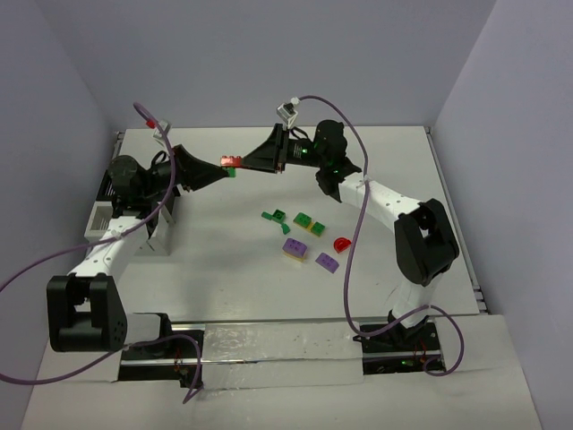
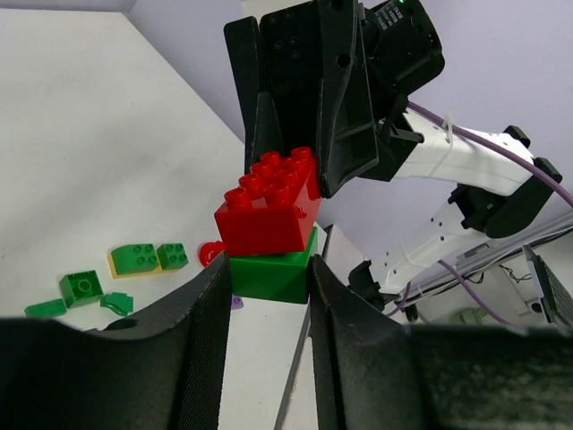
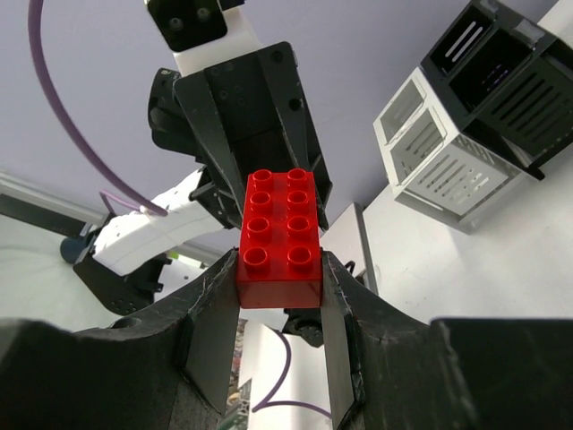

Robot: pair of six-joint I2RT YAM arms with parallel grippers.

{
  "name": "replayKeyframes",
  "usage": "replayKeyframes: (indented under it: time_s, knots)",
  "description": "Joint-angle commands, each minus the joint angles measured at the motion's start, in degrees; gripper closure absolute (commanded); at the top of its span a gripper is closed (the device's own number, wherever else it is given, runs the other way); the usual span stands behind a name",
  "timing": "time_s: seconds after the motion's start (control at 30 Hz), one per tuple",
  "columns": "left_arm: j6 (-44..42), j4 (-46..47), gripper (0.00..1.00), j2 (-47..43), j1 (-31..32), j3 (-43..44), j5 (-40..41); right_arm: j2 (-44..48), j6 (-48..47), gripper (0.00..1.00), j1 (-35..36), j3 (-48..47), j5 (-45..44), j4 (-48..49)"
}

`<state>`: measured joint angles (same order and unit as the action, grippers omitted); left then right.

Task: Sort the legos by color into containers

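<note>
A red lego (image 1: 231, 161) stacked on a green lego (image 1: 231, 170) hangs in the air over the back of the table, between both grippers. My right gripper (image 3: 279, 278) is shut on the red lego (image 3: 278, 233). My left gripper (image 2: 269, 287) has both fingers pressed against the sides of the green lego (image 2: 271, 273), under the red one (image 2: 269, 206). Loose on the table lie green legos (image 1: 273, 216), a green-on-yellow pair (image 1: 311, 224), a purple-on-yellow stack (image 1: 295, 248), a purple lego (image 1: 326, 262) and a red half-round (image 1: 342, 243).
The white slatted box (image 3: 448, 152) and a black slatted box behind it stand at the table's left side, beside the left arm (image 1: 107, 251). Purple cables (image 1: 358, 224) loop off both arms. Walls close the table at the back and sides.
</note>
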<state>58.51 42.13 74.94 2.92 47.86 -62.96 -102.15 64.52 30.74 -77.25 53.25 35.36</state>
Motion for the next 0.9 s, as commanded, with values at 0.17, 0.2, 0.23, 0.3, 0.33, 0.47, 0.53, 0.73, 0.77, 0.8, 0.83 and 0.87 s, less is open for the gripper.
replayKeyframes:
  time_s: [0.17, 0.2, 0.23, 0.3, 0.33, 0.47, 0.53, 0.73, 0.77, 0.8, 0.83, 0.87]
  knots:
    - [-2.69, -3.57, 1.0, -3.01, 0.25, -3.84, -0.89, -0.26, 1.39, 1.0, -1.11, -1.6, -0.8, 3.29]
    - [-4.25, -6.04, 1.0, -3.86, 0.25, -4.72, -1.41, -0.35, 1.38, 1.0, -1.54, -2.09, -0.94, 3.21]
    - [-7.23, -10.98, 1.0, -4.33, 0.23, -4.75, -1.84, -0.42, 1.3, 1.0, -2.13, -2.68, -1.23, 3.13]
    - [-14.88, -18.22, 1.0, -5.74, 0.07, -4.02, -2.25, -0.33, 0.88, 1.0, -3.29, -3.68, -1.22, 2.62]
    - [-18.16, -22.49, 1.0, -6.28, -0.19, -2.56, -2.26, -0.25, 0.36, 1.0, -3.74, -3.95, -1.22, 1.76]
    - [-37.81, -50.36, 1.0, -7.44, -3.51, 4.33, 0.64, 1.35, -10.02, 1.0, -4.9, -5.55, -1.83, -9.58]
    - [-52.7, -68.51, 1.0, -5.26, -6.88, 11.89, 6.98, 2.3, -19.18, 1.0, -4.88, -6.85, -3.57, -16.75]
    - [-72.03, -92.38, 1.0, -0.84, -17.82, 25.0, 27.66, 6.64, -38.47, 1.0, -4.63, -6.59, -11.59, -37.23]
    - [-72.89, -93.2, 1.0, -0.87, -19.42, 24.99, 29.45, 7.02, -40.14, 1.0, -4.63, -6.58, -12.68, -40.29]
    - [-74.4, -94.24, 1.0, -1.11, -21.18, 24.91, 32.17, 7.66, -42.73, 1.0, -4.55, -6.42, -14.12, -42.54]
    - [-74.44, -94.24, 1.0, -1.21, -21.22, 24.81, 32.26, 7.68, -43.98, 1.0, -4.54, -6.42, -14.17, -42.61]
    - [-75.04, -94.12, 0.99, -1.69, -22.01, 24.2, 34.8, 8.22, -45.26, 1.0, -4.48, -6.42, -15.38, -44.37]
